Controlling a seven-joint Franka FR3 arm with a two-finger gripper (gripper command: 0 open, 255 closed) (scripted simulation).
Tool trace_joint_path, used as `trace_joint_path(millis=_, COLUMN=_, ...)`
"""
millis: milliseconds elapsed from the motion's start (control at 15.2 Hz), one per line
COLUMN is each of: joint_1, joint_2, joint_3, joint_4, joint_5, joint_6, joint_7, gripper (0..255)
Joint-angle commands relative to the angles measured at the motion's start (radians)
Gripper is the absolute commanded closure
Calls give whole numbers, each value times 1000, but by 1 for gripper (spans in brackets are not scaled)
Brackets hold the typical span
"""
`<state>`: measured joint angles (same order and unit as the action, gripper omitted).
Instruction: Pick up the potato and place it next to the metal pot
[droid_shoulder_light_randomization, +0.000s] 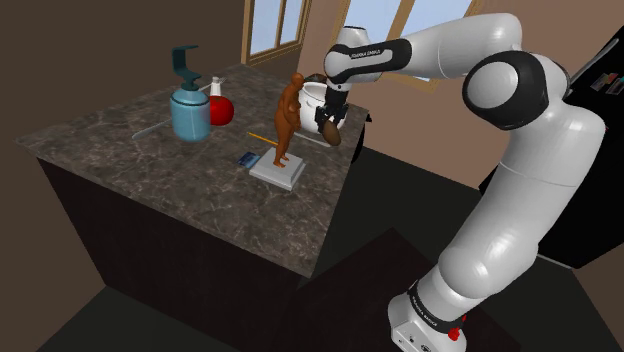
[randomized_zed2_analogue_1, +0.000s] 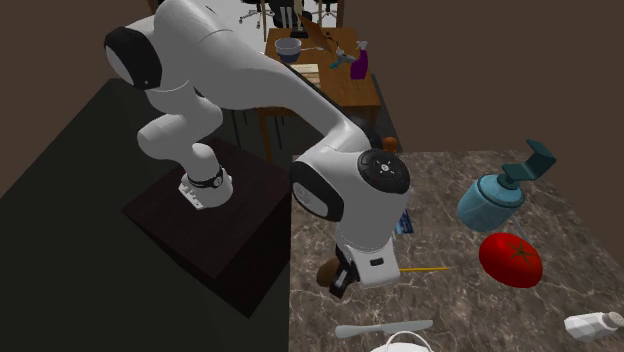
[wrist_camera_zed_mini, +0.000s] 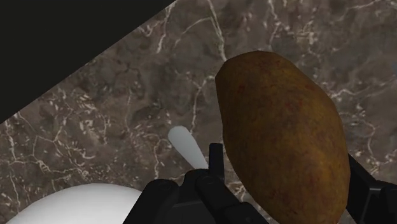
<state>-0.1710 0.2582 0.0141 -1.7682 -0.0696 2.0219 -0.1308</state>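
You have the end effector (droid_shoulder_light_randomization: 329, 120) clamped on the brown potato (wrist_camera_zed_mini: 286, 146), held over the marbled worktop (wrist_camera_zed_mini: 127, 108) near its edge, the white pot (droid_shoulder_light_randomization: 311, 98) just beside at 11 o'clock in the shoulder view.

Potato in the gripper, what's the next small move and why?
Probably lower it onto bare counter, just clear of the knife. The gripper is shut on the potato, which hangs above the marbled counter with the white pot close beside it. A pale knife lies roughly underneath, so going straight down risks landing on it.
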Motion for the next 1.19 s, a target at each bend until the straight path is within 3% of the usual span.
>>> trace_joint_path(millis=0, joint_1=0, joint_2=6, joint_3=0, joint_4=-18, joint_5=-1, joint_6=25, joint_7=1, gripper=255)
trace_joint_path(millis=792, joint_1=0, joint_2=72, joint_3=-2, joint_4=-92, joint_5=-7, joint_6=165, joint_7=11, gripper=255)
trace_joint_path(millis=1122, joint_1=0, joint_2=75, joint_3=-2, joint_4=-94, joint_5=-8, joint_6=169, joint_7=12, gripper=255)
